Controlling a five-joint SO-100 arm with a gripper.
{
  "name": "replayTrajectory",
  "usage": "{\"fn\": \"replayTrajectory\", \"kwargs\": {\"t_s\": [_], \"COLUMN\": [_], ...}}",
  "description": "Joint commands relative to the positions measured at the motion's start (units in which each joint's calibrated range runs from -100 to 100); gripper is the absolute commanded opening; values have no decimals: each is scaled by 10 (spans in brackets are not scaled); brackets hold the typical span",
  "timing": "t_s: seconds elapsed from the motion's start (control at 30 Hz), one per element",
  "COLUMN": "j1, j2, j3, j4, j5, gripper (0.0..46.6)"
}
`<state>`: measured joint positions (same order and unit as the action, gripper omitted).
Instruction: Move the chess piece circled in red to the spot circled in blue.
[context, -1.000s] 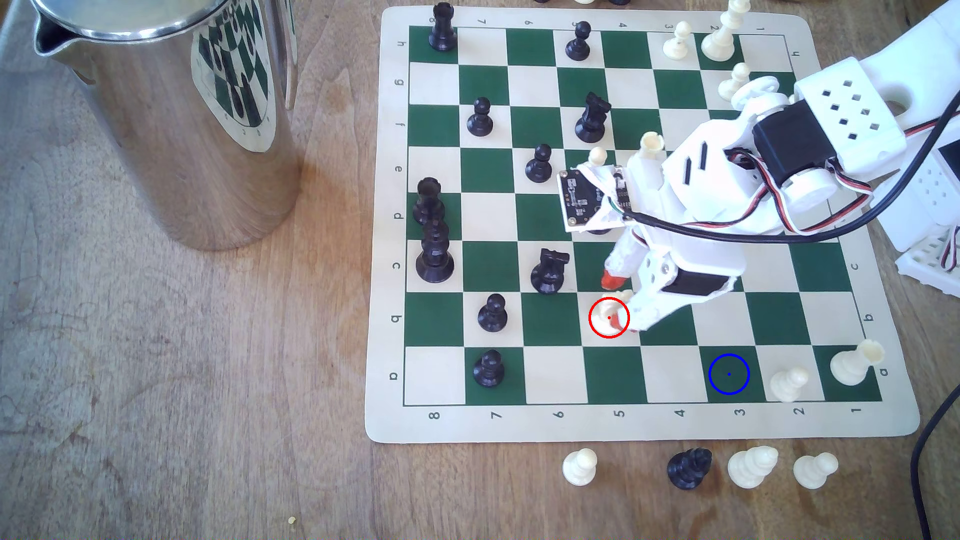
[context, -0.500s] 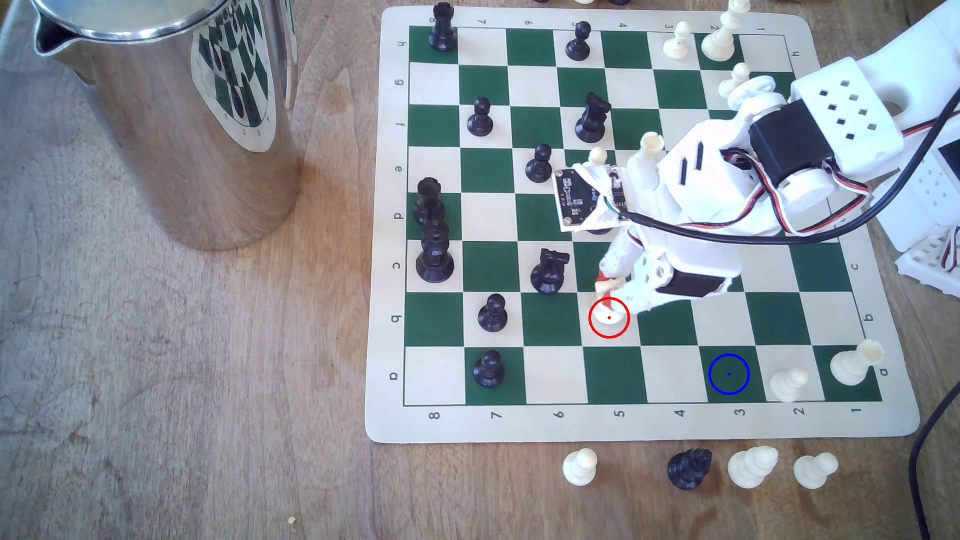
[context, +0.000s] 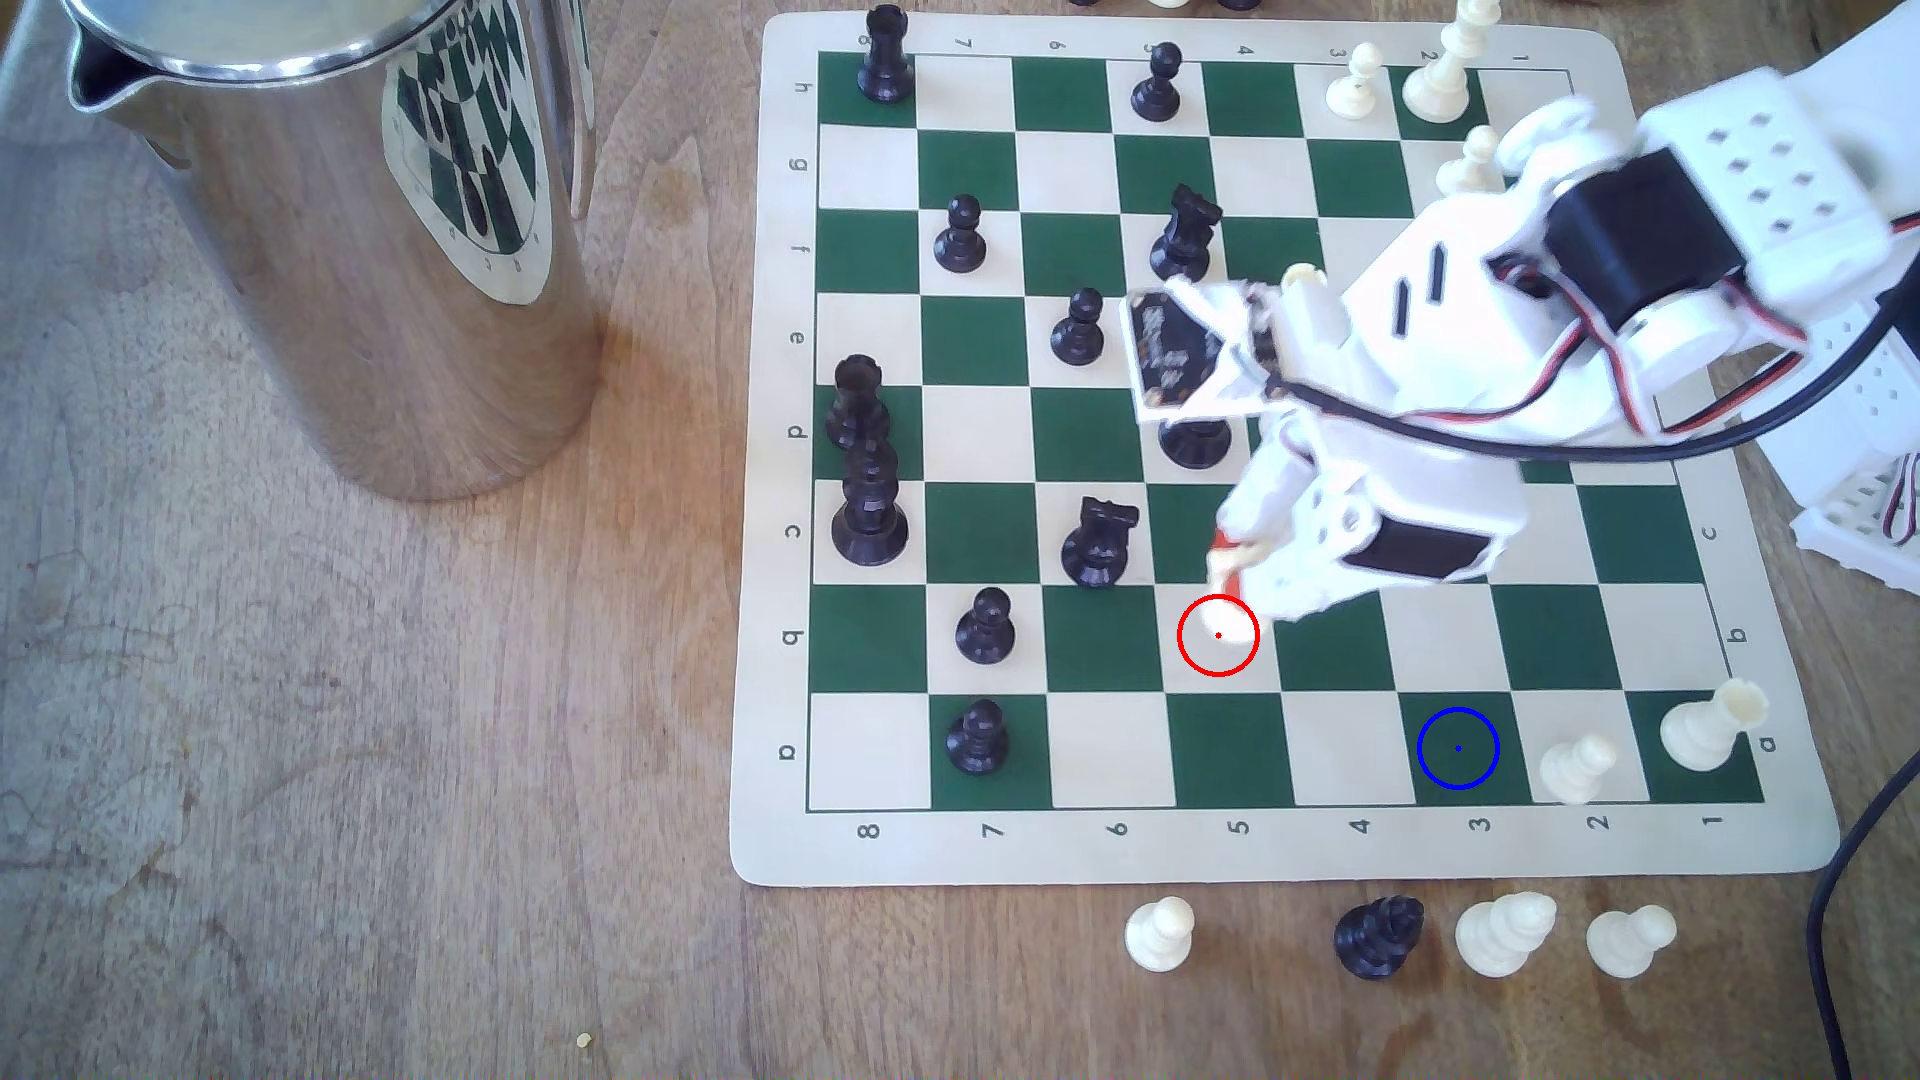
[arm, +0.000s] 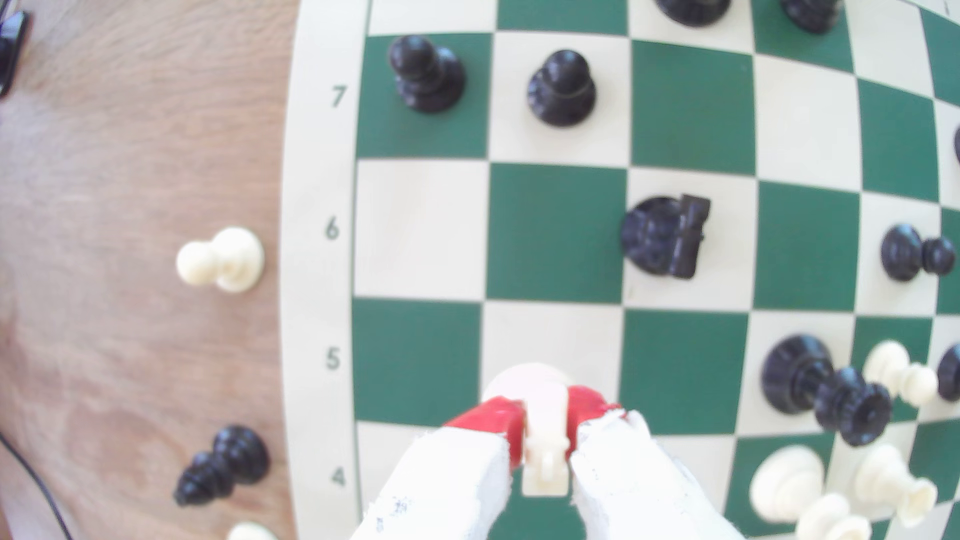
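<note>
Nearest the camera in the exterior view, four pieces stood off the board on the wooden table (context: 364, 779): a cream pawn (context: 1158, 933), a black piece (context: 1378, 937) and two more cream pieces toward the exterior view's right. Just beyond them lay the near edge of the chessboard (context: 1288, 846). In the nearest row, the spot (context: 1458, 748), a dark green square under a blue ring and dot, was bare, with a cream pawn (context: 1577, 766) on the square to its right and a cream rook (context: 1709, 724) in the corner beyond that; a black pawn (context: 977, 735) stood far off to the left in the same row.

One row farther, the red ring (context: 1218, 636) marked a cream square, and the piece's base showed only as a pale blur at its far edge. The gripper (arm: 543, 428) was clamped on the chess piece (arm: 544, 441), the cream knight, its red-tipped fingers (arm: 493, 418) pressed on either side of it. In the exterior view the gripper (context: 1236, 556) hung at the far right rim of that ring, and the knight looked raised above the board, well apart from the blue-ringed square.

Farther still, a black knight (context: 1098, 542) stood to the left of the gripper, and black pieces were scattered across the left and far rows. A shiny metal jug (context: 353, 239) stood on the table at the far left.
</note>
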<state>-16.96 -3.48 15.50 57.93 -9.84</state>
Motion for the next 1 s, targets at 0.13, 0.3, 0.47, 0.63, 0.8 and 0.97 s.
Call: {"fn": "replayTrajectory", "kwargs": {"t_s": [0.13,0.3,0.47,0.63,0.8,0.97], "j1": [-28,-80,-105,-126,-126,-133], "j2": [-184,-253,-273,-262,-246,-220], "j3": [28,133,209,276,279,281], "j4": [44,38,20,-20,-34,-53], "j5": [-11,-20,-23,-27,-27,-30], "gripper": [2,2,2,3,3,3]}}
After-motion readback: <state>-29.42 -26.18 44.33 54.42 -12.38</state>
